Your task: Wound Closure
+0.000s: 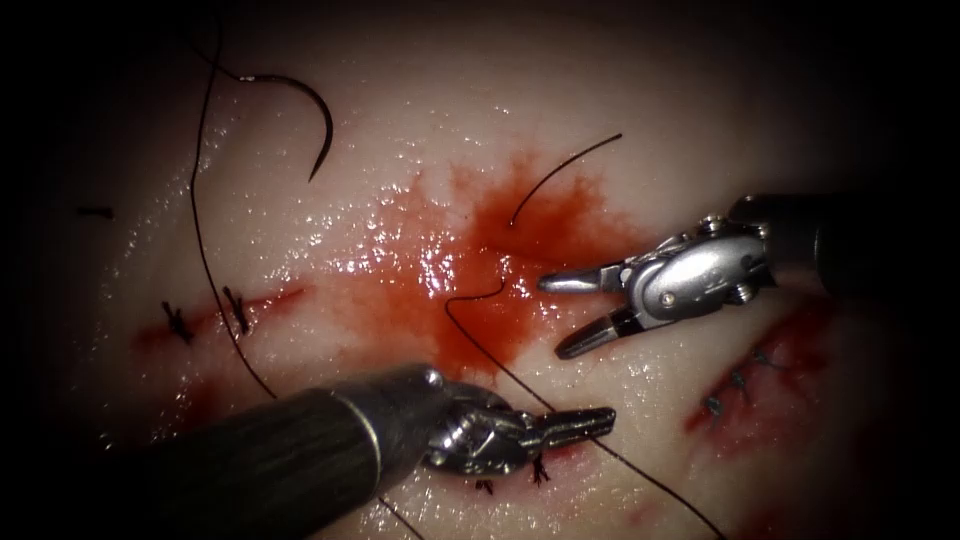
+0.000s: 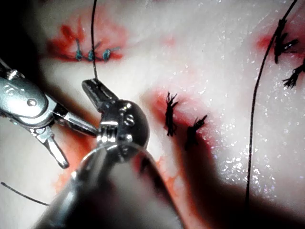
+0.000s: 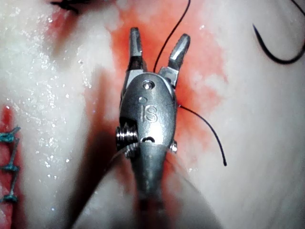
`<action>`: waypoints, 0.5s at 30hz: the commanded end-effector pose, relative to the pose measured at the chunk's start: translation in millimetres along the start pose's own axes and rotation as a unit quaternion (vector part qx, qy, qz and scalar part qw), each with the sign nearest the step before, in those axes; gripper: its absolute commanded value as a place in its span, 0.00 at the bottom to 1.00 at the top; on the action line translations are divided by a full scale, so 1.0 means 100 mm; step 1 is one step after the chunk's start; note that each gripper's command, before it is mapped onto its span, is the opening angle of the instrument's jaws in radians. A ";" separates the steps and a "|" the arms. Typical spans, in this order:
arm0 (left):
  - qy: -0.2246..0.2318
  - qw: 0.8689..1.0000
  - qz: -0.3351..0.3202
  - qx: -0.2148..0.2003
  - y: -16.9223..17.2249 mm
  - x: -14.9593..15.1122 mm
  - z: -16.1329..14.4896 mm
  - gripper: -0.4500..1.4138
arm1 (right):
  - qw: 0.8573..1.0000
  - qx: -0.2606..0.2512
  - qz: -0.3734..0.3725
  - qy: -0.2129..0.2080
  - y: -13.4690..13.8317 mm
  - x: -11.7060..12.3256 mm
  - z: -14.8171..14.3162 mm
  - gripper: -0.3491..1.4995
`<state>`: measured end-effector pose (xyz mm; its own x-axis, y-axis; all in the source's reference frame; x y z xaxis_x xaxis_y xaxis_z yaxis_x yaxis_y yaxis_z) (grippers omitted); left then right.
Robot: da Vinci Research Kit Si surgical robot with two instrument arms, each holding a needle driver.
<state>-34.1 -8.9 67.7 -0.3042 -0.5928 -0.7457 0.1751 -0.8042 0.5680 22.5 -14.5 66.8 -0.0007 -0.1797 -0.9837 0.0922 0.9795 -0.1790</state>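
On the bench, largest item first: tissue [image 1: 330, 250], pale and wet, its middle soaked with red fluid [image 1: 480, 260] around the open cut; stitched cuts with dark knots lie at the endoscope view's left and lower right.

Left tool [image 1: 580, 424] — comes in from below, jaws pressed together on the thread [image 1: 210, 270] near two dark knots at the lower edge. Holds no needle.

Right tool [image 1: 570, 315] — jaws spread, holding nothing, poised just right of the wet patch.

Thread, long and dark, runs from the needle's tail down the left side, under the left shaft, and on through the closed jaws.

Needle [image 1: 315, 120] — lies free on the surface, upper left, well apart from both tools, not in the tissue.

Cut end of thread [image 1: 565, 170] — loose above the fluid.

Risks, as I judge them: a hard pull by the left tool could drag the loose needle across the tissue or tear a stitch; the open jaws could snag the slack loop nearby.
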 end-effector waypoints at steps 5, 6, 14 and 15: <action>-0.006 1.000 -0.001 0.001 0.002 -0.005 -0.004 0.00 | 1.000 -0.001 -0.004 0.000 -0.007 -0.006 0.027 0.88; -0.007 1.000 0.002 0.002 0.002 -0.005 -0.006 0.00 | 1.000 -0.001 -0.004 0.000 -0.007 -0.005 0.029 0.88; -0.019 1.000 -0.002 0.012 0.005 -0.013 -0.025 0.00 | 1.000 0.001 -0.006 0.007 -0.008 0.009 0.060 0.88; -0.020 1.000 -0.002 0.012 0.005 -0.014 -0.027 0.00 | 1.000 0.003 -0.007 0.009 -0.008 0.009 0.065 0.88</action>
<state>-30.4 -8.6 67.5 -0.3450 -0.5855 -0.7336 0.1503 -0.8060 0.5726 28.0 -15.8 65.7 -0.0157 -0.1916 -0.9813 0.0946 0.9768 -0.1922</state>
